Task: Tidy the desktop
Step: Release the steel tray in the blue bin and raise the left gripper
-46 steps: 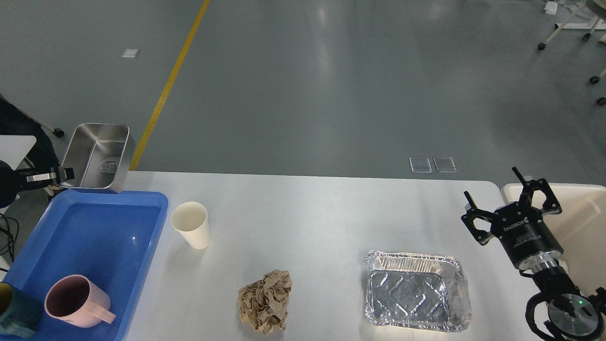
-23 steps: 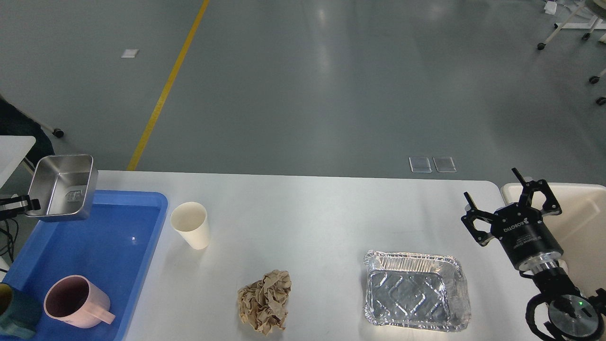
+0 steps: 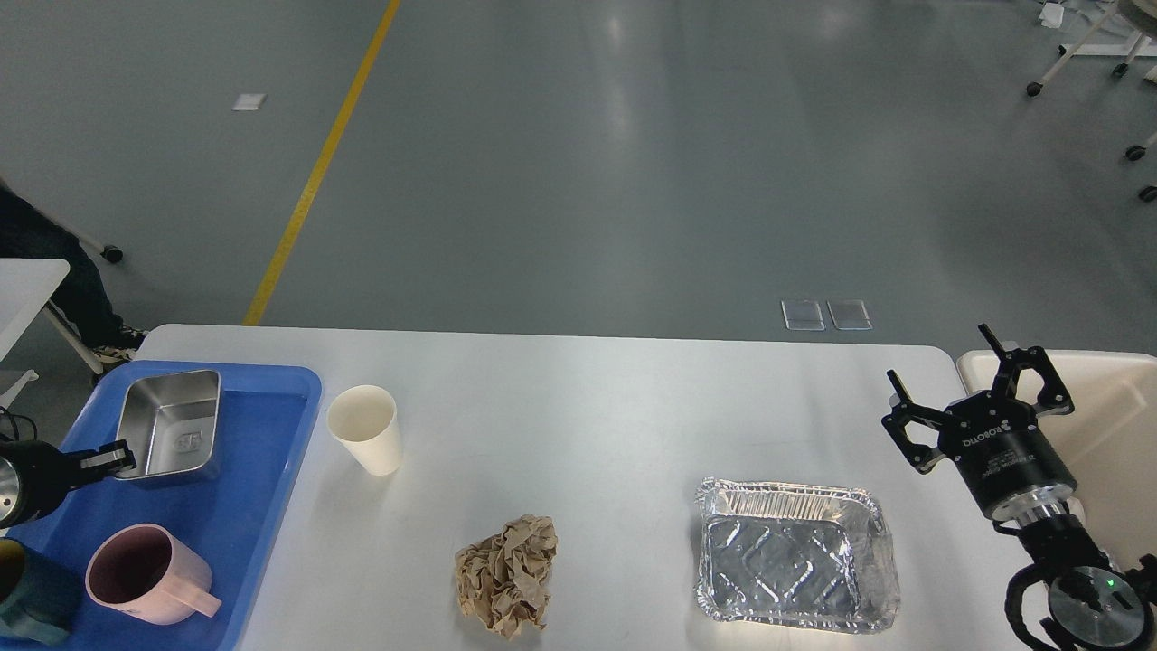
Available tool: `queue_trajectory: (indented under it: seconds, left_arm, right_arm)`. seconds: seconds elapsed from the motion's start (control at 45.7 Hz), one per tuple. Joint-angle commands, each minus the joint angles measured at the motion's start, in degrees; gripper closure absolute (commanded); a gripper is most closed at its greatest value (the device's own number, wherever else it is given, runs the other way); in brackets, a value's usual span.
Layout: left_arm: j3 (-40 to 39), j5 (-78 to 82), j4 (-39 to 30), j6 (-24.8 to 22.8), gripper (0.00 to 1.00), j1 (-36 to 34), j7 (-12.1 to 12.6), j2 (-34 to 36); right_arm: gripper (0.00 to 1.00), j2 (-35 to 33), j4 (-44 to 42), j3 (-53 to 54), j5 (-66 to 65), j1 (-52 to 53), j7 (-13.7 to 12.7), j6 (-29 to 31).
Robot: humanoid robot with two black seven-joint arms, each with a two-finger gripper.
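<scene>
The white-grey desktop point(image 3: 597, 407) carries a cream paper cup point(image 3: 364, 429), a crumpled ball of brown paper point(image 3: 506, 575) and an empty foil tray point(image 3: 794, 554). At the left, a steel box point(image 3: 172, 425) hangs just above the blue tray point(image 3: 253, 506). My left gripper point(image 3: 116, 456) is shut on the box's near left corner. My right gripper point(image 3: 945, 366) stands open and empty above the desktop's right edge, well clear of the foil tray.
A pink mug point(image 3: 145, 575) and a dark teal cup point(image 3: 32, 597) stand in the blue tray's near end. A cream bin point(image 3: 1116, 434) sits off the right edge, behind my right gripper.
My left gripper carried the steel box from beyond the tray's far edge toward me and down to just above the blue tray. The right arm barely moved.
</scene>
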Motion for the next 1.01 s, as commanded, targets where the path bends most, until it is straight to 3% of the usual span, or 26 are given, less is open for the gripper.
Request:
queue_trajectory:
  seconds: [0.0,0.285,0.416,0.46,0.679,0.832,0.986]
  left_arm:
    - [0.03,-0.18,1.20,0.07,0.95,0.03,0.00,-1.44]
    - [0.38,-0.53,1.38,1.30,0.87,0.74,0.18,-3.90]
    - [0.64,-0.62,1.64,1.56,0.25,0.83,0.27,-4.60]
    - [0.64,-0.71,1.64,1.91,0.16,0.83,0.00,-4.69]
    - [-0.06,-1.06,1.38,1.30,0.04,-0.05,-0.26,-3.72]
    - [-1.11,-4.48,0.85,1.12,0.03,-2.42,-0.26,-1.79]
    - [-4.27,-17.56,0.85,1.21,0.03,-6.55,-0.17,-1.00]
  right_arm:
    - [0.00,0.00,0.00,-0.01,0.00,-0.09,0.00,0.00]
    - [0.00,0.00,0.00,0.08,0.00,-0.26,0.00,0.00]
    - [0.00,0.00,0.00,0.35,0.00,-0.61,0.00,0.00]
    - [0.00,0.00,0.08,0.35,0.00,-0.61,0.00,0.00]
    - [0.00,0.00,0.43,0.35,0.00,-0.61,0.00,0.00]
    - [0.00,0.00,0.43,0.35,0.00,-0.61,0.00,0.00]
    - [0.00,0.00,0.43,0.43,0.00,-0.61,0.00,-0.09]
